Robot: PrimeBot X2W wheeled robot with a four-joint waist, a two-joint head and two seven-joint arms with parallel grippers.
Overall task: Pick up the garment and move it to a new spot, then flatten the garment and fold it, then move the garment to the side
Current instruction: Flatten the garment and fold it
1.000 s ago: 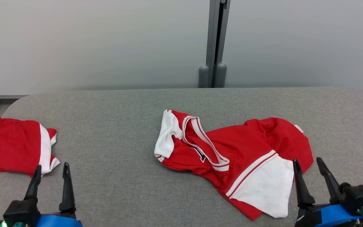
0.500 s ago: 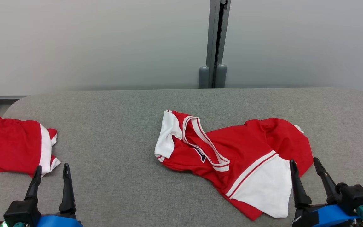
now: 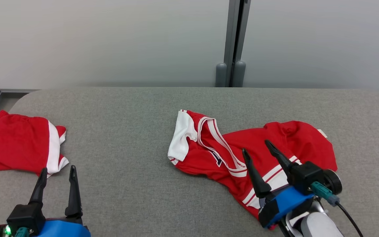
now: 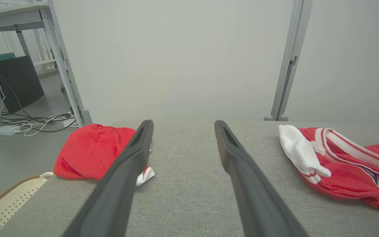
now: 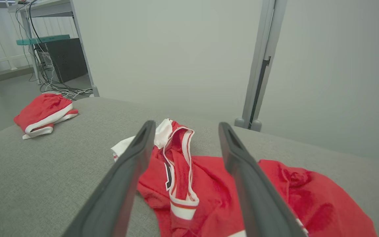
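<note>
Item one, the garment: a red top with white sleeves and striped red-and-white trim, lying crumpled on the grey padded table, right of centre, collar side toward the middle. My right gripper hangs above its middle, fingers spread wide with nothing between them; I cannot tell whether the tips touch the cloth. Markings: a dark navy mark beside the collar band, half hidden by a fold and not readable; a small pale tag at the far right edge, its print too small to read. Item two, my left gripper: low at the near left, fingers likewise spread and holding nothing, over bare table. Item three: a second red piece with a white band, bunched at the table's left end, well apart from the first. Beyond the far edge: a plain pale wall with an upright grey post. Off the left end, in my left wrist view: loose cables on the floor.
</note>
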